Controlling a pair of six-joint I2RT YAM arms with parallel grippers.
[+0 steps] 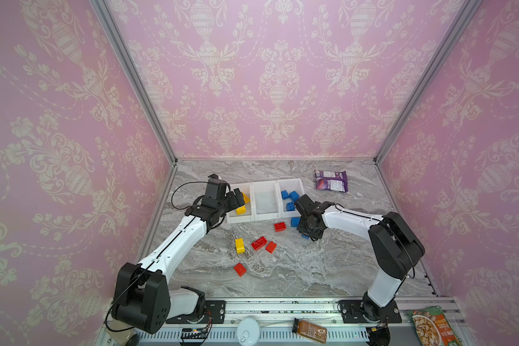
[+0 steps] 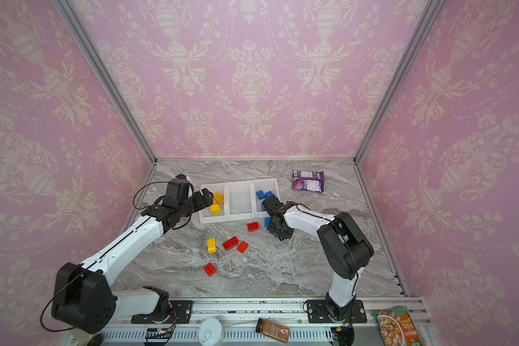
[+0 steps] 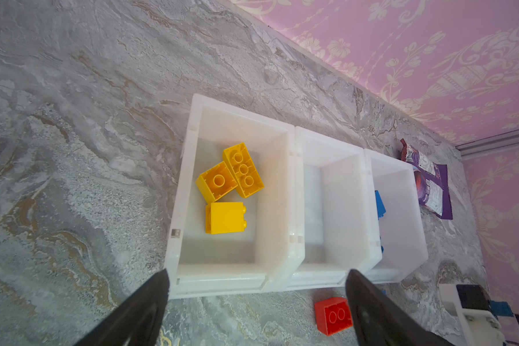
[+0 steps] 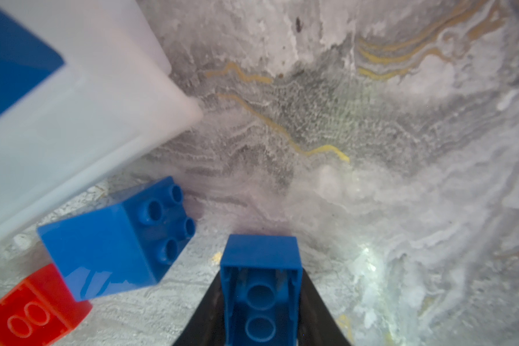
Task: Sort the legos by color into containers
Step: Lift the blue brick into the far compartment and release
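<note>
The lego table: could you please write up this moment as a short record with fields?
left bin: three yellow bricks
middle bin: empty
right bin: blue bricks
table: four red bricks, one yellow brick, one loose blue brick
left claw: open, empty, at the left bin
right claw: shut on held blue brick, low over the table

From my station I can read nothing for certain: there is white print on the purple packet (image 1: 331, 180), a pale label on the brown bottle (image 1: 310, 331) at the front rail and lettering on the orange-and-green pouch (image 1: 430, 326) beside it, all too small and blurred.
</note>
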